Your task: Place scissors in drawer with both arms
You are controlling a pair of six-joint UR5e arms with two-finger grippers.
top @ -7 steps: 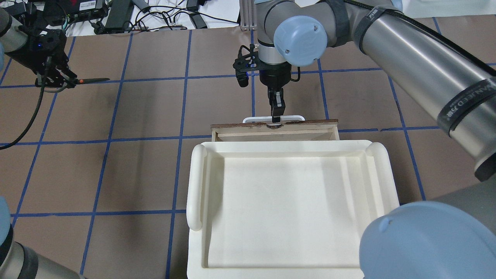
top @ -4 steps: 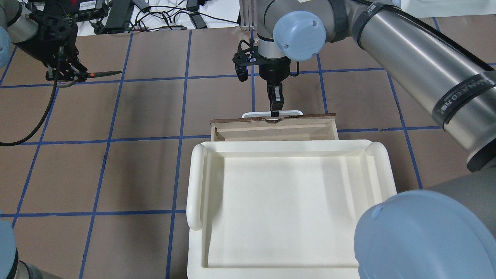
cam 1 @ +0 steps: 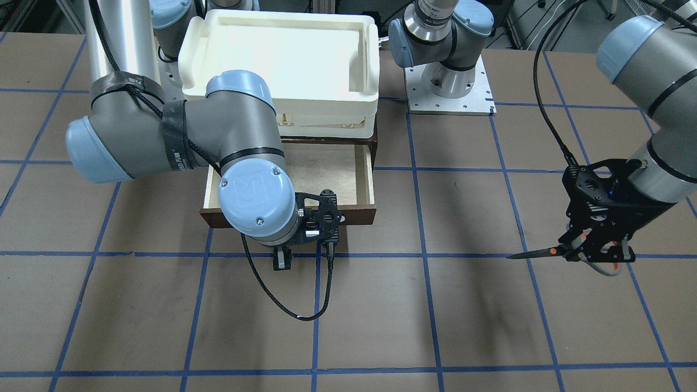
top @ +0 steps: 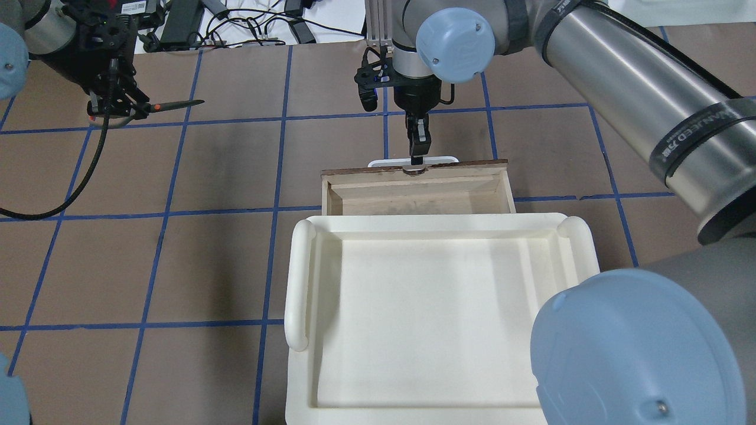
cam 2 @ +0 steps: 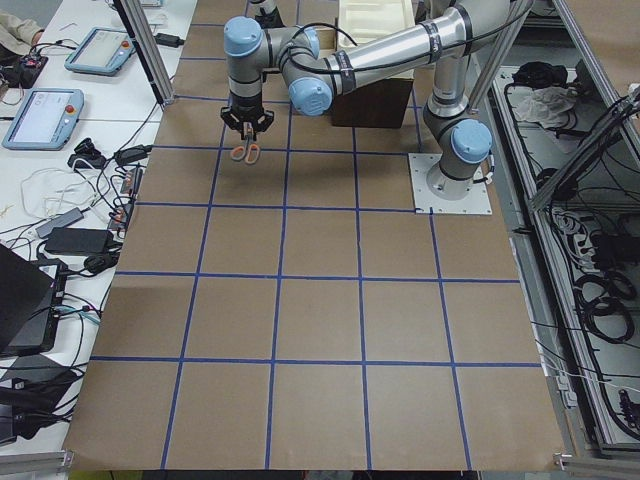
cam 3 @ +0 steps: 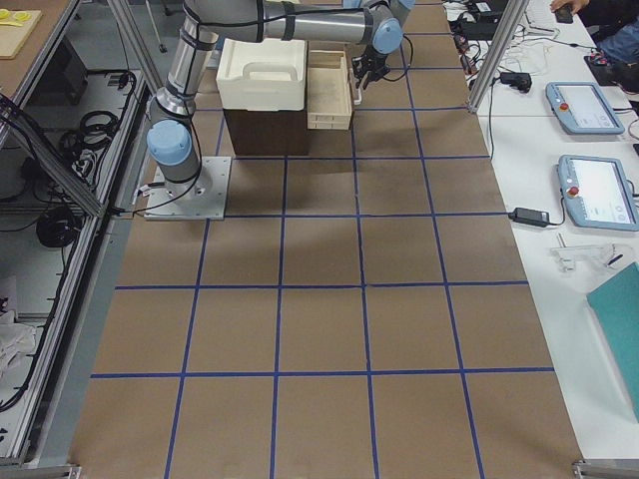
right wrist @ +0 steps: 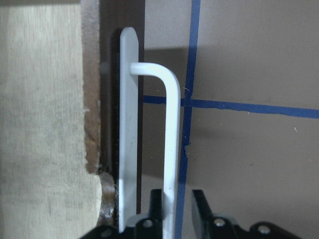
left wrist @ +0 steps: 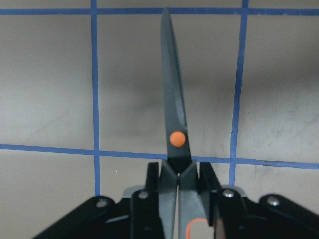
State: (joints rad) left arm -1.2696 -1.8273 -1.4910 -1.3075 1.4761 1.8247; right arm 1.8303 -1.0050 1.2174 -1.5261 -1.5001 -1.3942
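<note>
Scissors (left wrist: 173, 119), blades closed, are clamped in the left gripper (cam 1: 598, 251). Right gripper (top: 417, 154), part open, hooks the handle (right wrist: 171, 149) of the part-open drawer (top: 413, 199).

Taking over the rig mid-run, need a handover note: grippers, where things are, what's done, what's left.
Left gripper: shut on the scissors, held off the table at the robot's left, blades level and pointing toward the middle.
Right gripper: part open around the handle of the drawer.
Done: scissors picked up, drawer pulled partly open; the interior that shows is bare.
Left: bring the scissors over, release them in the drawer.
</note>
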